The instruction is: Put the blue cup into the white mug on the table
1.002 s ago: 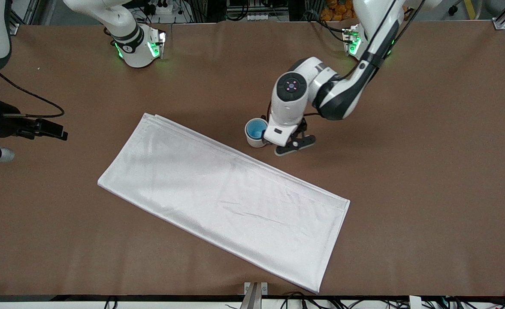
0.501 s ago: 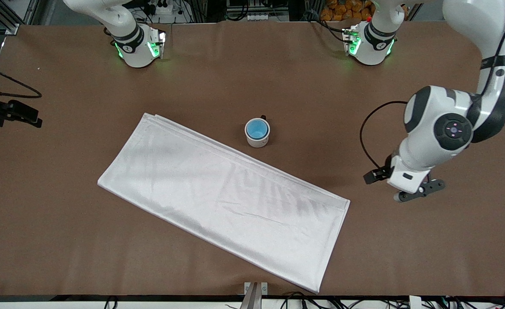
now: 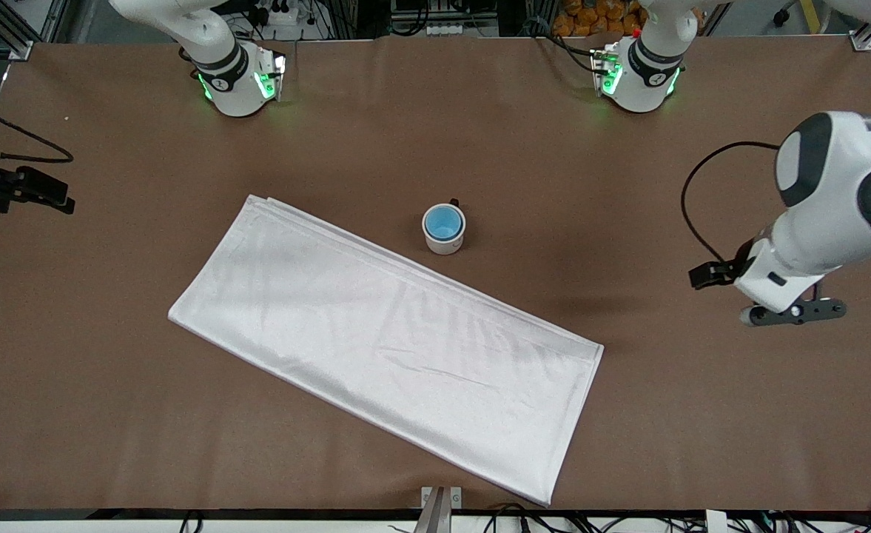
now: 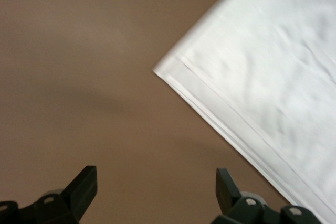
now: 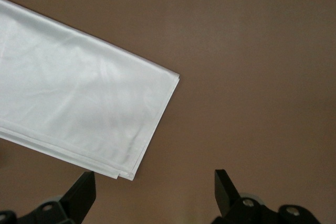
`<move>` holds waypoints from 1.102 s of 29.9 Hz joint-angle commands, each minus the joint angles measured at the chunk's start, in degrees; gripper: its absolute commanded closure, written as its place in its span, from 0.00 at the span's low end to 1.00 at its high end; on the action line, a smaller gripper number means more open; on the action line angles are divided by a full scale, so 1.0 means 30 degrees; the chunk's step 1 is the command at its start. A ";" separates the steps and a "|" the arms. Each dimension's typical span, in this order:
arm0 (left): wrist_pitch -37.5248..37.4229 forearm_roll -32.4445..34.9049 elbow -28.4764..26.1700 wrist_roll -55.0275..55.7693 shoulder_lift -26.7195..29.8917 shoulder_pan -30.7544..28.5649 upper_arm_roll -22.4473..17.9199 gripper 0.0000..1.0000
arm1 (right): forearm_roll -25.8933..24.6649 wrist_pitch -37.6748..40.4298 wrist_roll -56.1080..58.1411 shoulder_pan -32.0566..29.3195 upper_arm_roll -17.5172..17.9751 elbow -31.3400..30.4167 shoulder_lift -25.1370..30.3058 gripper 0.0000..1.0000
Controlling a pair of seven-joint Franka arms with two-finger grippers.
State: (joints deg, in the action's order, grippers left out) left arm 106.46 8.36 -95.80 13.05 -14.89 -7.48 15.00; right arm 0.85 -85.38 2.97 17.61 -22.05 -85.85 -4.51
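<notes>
The blue cup point(image 3: 443, 221) sits inside the white mug point(image 3: 444, 245), which stands upright on the brown table point(image 3: 627, 185) with its black handle point(image 3: 454, 201) turned toward the arms' bases. My left gripper point(image 3: 794, 312) hangs open and empty over bare table toward the left arm's end, well away from the mug. In the left wrist view the left gripper point(image 4: 156, 174) has only table between its fingers. My right gripper point(image 5: 156, 177) is open and empty over bare table beside a corner of the cloth.
A large folded white cloth point(image 3: 383, 340) lies slantwise across the middle of the table, nearer to the front camera than the mug. A corner of the cloth point(image 4: 273, 77) shows in the left wrist view, and another part of the cloth point(image 5: 73, 103) in the right wrist view.
The left arm has swung away from the mug toward its own end of the table, gripper open. The blue cup stays in the mug. The right hand has drawn back toward the table's edge.
</notes>
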 commanded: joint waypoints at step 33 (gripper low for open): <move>-0.3114 -0.3050 -0.2314 -0.6372 0.7511 0.0296 -0.2215 0.00 | -0.0255 0.0014 0.0212 -0.0070 0.0202 -0.0328 0.0243 0.00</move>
State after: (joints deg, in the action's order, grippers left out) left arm 97.23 0.47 -103.86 -3.66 8.08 -7.37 8.88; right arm 0.85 -85.38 3.00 17.62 -21.96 -86.19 -4.51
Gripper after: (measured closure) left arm 0.000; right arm 0.000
